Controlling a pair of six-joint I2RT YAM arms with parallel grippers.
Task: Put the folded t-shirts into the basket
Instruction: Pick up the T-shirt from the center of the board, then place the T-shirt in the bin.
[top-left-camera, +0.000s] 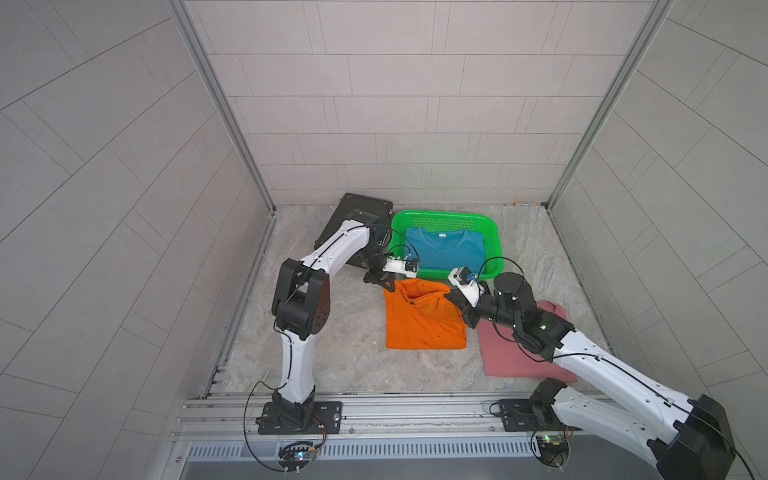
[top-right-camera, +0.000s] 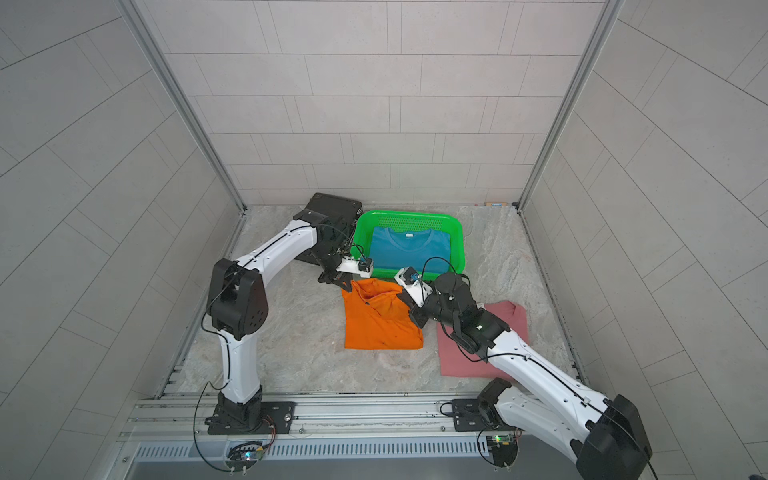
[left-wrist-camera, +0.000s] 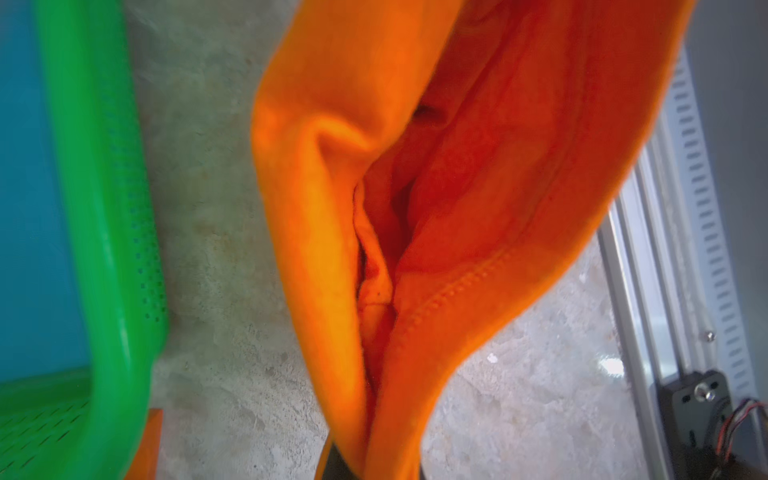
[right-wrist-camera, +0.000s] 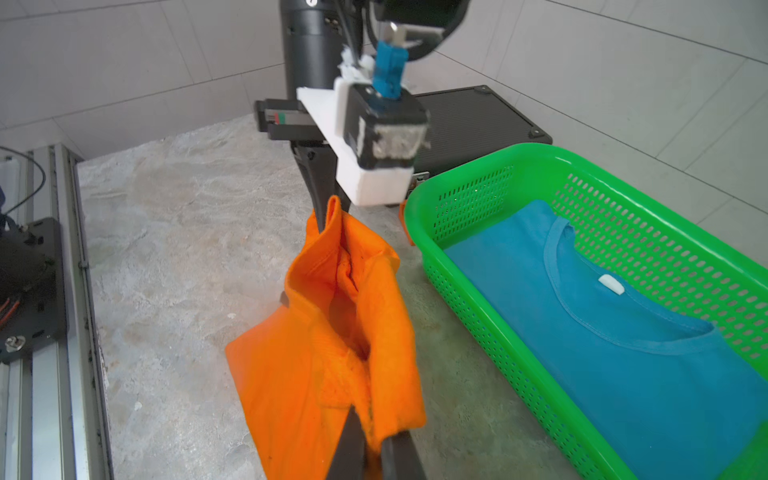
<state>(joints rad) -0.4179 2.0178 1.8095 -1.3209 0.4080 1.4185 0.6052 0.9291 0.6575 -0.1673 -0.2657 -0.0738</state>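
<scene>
folded t-shirts sat in three places. nearest the robot, the pink t-shirt (top-left-camera: 509, 357) lay flat on the bench (top-left-camera: 332, 332), partly under the right arm. just beyond it the orange t-shirt (top-left-camera: 419, 324) rested on the bench with its far edge raised and bunched: the right claw (right-wrist-camera: 372, 432) was pinched shut on one far corner and the left claw (right-wrist-camera: 326, 208) was closed tight on the other, with cloth sagging between them. the step in hand looked like a two-armed lift into the basket (top-left-camera: 494, 241), whose near rim stood just beyond that raised edge. doing it well probably meant raising both corners together, keeping them apart so the cloth stayed taut, and getting the trailing hem above the rim before crossing, else the fold could drag open on the green wall. the blue t-shirt (top-left-camera: 444, 251) already lay flat inside, so the orange one would likely go on top. a black case (top-left-camera: 365, 203) sat close beside the basket behind the left arm, leaving little room there; bare bench lay open to the basket's right.
</scene>
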